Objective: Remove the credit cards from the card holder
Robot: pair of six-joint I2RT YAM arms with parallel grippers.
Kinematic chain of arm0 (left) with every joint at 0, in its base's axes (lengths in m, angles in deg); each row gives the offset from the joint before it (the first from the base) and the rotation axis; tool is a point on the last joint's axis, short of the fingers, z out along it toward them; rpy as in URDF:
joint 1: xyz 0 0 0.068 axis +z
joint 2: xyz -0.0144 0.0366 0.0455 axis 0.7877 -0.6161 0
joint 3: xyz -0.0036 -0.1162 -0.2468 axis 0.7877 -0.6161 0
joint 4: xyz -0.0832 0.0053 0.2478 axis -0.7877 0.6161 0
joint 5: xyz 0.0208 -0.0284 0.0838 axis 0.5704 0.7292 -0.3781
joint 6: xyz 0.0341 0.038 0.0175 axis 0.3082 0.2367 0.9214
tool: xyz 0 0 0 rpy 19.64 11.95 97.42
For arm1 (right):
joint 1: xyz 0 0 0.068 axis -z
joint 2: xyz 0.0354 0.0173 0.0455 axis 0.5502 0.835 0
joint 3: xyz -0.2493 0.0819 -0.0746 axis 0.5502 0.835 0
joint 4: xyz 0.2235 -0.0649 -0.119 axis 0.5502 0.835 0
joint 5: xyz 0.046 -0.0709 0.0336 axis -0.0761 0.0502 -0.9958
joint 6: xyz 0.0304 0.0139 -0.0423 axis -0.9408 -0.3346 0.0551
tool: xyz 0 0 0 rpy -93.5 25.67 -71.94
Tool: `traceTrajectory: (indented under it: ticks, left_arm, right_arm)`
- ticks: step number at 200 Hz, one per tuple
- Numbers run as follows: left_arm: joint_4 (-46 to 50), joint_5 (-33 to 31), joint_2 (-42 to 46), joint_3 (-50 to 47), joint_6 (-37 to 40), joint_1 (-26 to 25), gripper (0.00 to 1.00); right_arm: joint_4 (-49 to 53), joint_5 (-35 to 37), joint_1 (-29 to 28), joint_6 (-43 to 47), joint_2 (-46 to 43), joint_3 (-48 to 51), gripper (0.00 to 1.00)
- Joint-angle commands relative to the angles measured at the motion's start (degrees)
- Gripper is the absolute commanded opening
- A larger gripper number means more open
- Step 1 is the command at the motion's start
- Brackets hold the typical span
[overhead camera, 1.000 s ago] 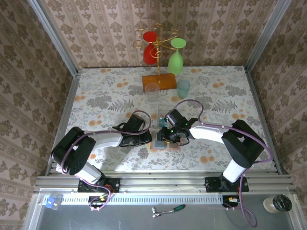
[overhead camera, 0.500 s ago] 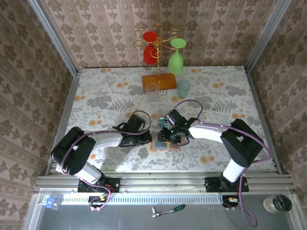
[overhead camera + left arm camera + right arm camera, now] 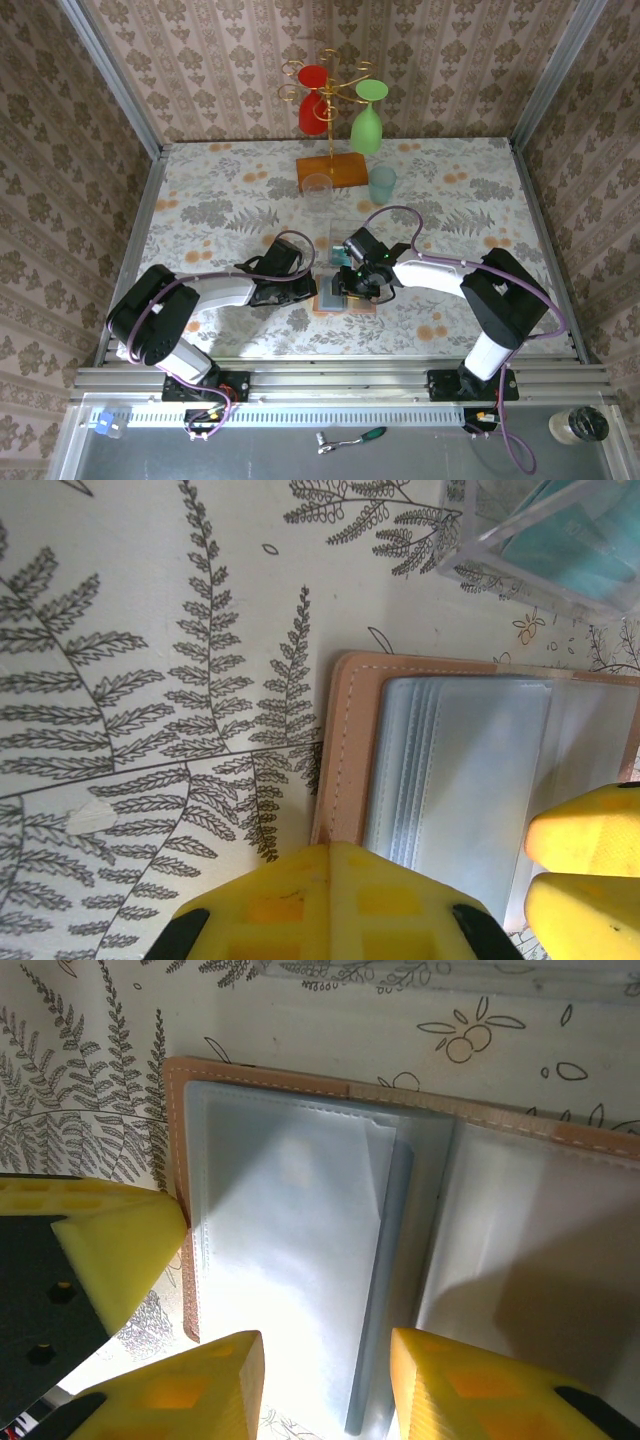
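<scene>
Left pincer (image 3: 330, 858) has its fingers closed together, with the tip touching the salmon edge of the open card holder (image 3: 470, 760). That holder lies flat on the table (image 3: 220, 190), at the lower centre of the top view. Right pincer (image 3: 325, 1350) is partly open above its blue-grey pocket.

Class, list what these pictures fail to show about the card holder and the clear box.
- Top external: card holder partly hidden, mainly beneath right gripper.
- Right wrist: glare and frosting hide what the pockets hold.
- Left wrist: clear box cut off by the top-right corner; its teal contents uncountable.
</scene>
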Motion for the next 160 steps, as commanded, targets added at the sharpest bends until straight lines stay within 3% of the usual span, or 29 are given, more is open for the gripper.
traceTrajectory:
  ticks: [1,160]
  left_arm:
    - [1.4,0.7,1.1,0.5,0.2,0.3,0.03]
    - [3.1,1.0,0.2,1.3,0.4,-0.2,0.03]
  right_arm:
    - [1.8,1.1,-0.5,0.5,-1.6,-1.3,0.39]
    - [-6.5,-4.7,-0.4,-2.8,1.8,-1.7,0.39]
